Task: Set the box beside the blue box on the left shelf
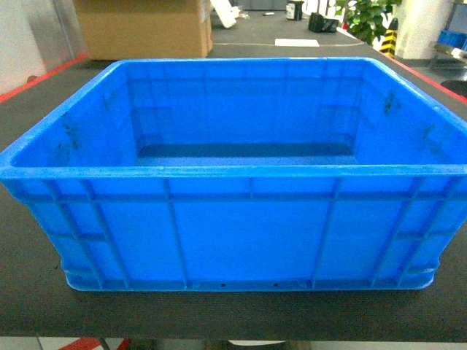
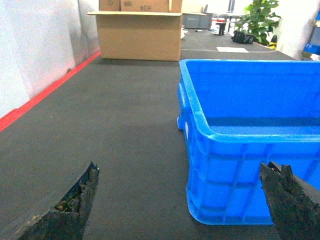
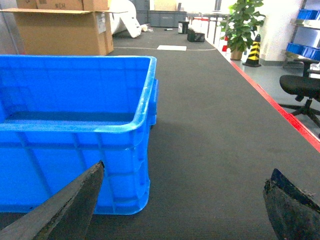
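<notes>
**Inspector A:** Head view recorded one blue crate (image 1: pixel 233 226) sitting flat on a dark mat (image 1: pixel 233 313) with a fine woven grain. What did you note of its build?

**Inspector B:** Moulded plastic, rectangular, open-topped. A thick rounded rim ran all the way round; the outer walls carried upright ribs and a cross band, the inner walls were smooth. Dark scuff marks showed on the inside faces near both ends. The inside looked empty, with the floor partly in shadow.

**Inspector A:** And the claws?

**Inspector B:** Neither appeared in the head view. From the left wrist camera, the left claw (image 2: pixel 182 202) stood wide, its worn, crumbling black fingertips (image 2: pixel 75 205) low in the frame, with the crate's near left corner between them but not touched. From the right wrist camera, the right claw (image 3: pixel 182 205) was likewise spread wide, its tips set either side of the crate's right corner and bare mat, gripping nothing.

**Inspector A:** Surroundings?

**Inspector B:** A brown cardboard carton (image 1: pixel 146 29) stood beyond the crate, flaps open. A red strip (image 3: pixel 280 112) edged the mat; a leafy potted plant (image 3: pixel 244 22) and a yellow-and-black striped cone (image 3: pixel 253 50) stood off to the right.
</notes>
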